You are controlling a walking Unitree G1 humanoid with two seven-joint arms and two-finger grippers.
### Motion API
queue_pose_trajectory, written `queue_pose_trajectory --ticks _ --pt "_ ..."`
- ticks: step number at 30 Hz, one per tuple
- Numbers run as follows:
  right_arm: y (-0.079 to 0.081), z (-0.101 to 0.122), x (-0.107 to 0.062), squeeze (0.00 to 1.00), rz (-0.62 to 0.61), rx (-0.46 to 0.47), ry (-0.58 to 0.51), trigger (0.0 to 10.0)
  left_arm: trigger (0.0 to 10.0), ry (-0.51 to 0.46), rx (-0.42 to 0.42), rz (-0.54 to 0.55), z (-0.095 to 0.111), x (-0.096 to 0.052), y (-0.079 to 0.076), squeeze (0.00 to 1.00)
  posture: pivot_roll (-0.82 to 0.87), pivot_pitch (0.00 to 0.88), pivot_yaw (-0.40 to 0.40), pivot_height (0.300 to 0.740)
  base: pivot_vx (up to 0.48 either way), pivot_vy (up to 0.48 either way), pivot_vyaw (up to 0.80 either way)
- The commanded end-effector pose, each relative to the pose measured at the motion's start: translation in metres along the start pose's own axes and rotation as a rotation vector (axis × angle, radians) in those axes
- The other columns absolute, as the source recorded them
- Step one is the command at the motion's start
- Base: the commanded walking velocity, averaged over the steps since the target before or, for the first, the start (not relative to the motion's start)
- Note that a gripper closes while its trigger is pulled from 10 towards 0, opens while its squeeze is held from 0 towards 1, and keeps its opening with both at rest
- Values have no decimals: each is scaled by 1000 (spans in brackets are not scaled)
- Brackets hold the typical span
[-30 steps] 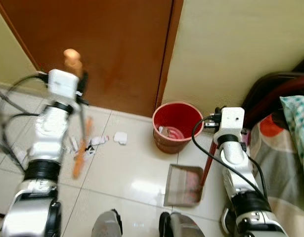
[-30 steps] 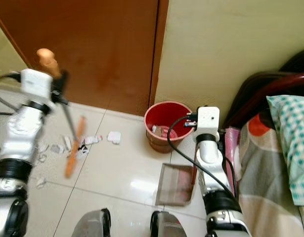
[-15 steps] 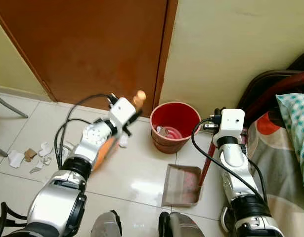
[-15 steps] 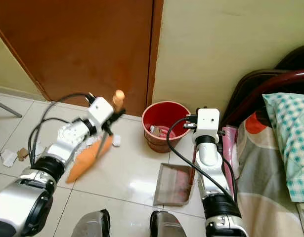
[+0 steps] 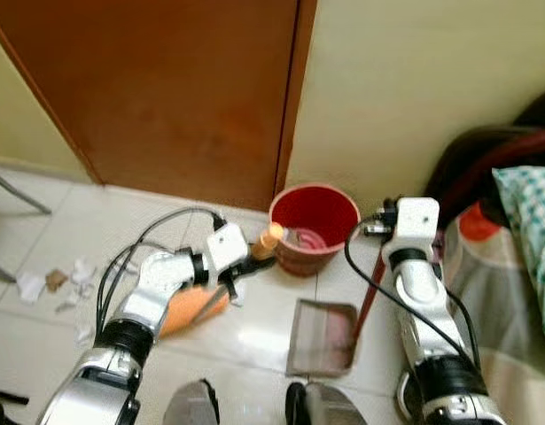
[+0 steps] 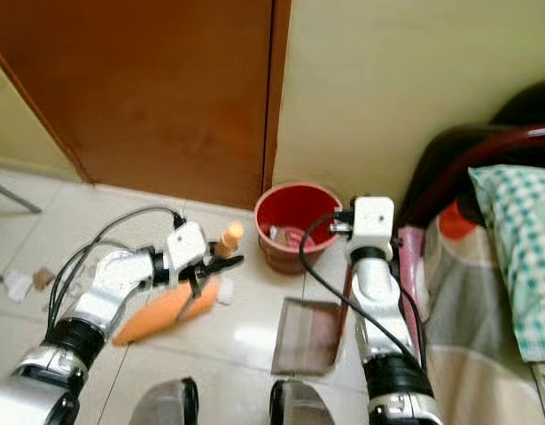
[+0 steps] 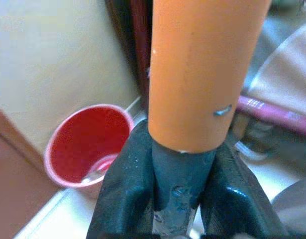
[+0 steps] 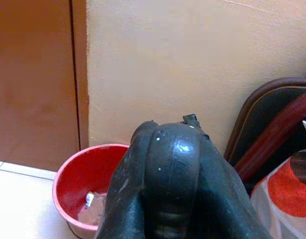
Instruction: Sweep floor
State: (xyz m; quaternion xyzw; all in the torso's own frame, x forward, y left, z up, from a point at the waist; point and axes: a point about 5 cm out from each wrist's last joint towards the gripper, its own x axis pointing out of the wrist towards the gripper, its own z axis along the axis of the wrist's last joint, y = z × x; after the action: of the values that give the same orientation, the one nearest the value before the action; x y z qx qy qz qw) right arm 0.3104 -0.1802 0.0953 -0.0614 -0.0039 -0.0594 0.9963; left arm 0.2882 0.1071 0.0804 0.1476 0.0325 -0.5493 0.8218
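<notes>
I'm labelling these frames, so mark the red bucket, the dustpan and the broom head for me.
red bucket (image 5: 315,199): left eye view, back inner wall.
dustpan (image 5: 320,339): left eye view, middle of its tray.
broom head (image 6: 157,317): right eye view, middle of the orange bristles.

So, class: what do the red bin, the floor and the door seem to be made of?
Red bin: probably plastic, going by its uniform colour and thin rolled rim.
Floor: glazed ceramic tile, seemingly, with grout lines and glossy reflections.
Door: likely wood or veneer, brown with a smooth satin face.
</notes>
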Motion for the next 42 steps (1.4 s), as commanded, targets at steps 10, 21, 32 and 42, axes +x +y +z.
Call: queue_pose_trajectory --ticks 10,21,32,42 --pt "2 4 4 0 9 10 5 10000 10000 -233 -186 97 31 8 -19 0 2 168 -41 740 0 0 0" --pt "2 3 6 0 12 6 16 10000 10000 -319 -109 581 52 -53 39 0 13 164 -36 740 0 0 0" --pt "5 3 8 0 25 1 16 10000 10000 -214 -110 866 37 -80 61 0 23 157 -40 740 0 0 0" --pt "5 3 9 0 24 1 15 10000 10000 -151 -113 839 20 -55 62 0 25 154 -40 740 0 0 0"
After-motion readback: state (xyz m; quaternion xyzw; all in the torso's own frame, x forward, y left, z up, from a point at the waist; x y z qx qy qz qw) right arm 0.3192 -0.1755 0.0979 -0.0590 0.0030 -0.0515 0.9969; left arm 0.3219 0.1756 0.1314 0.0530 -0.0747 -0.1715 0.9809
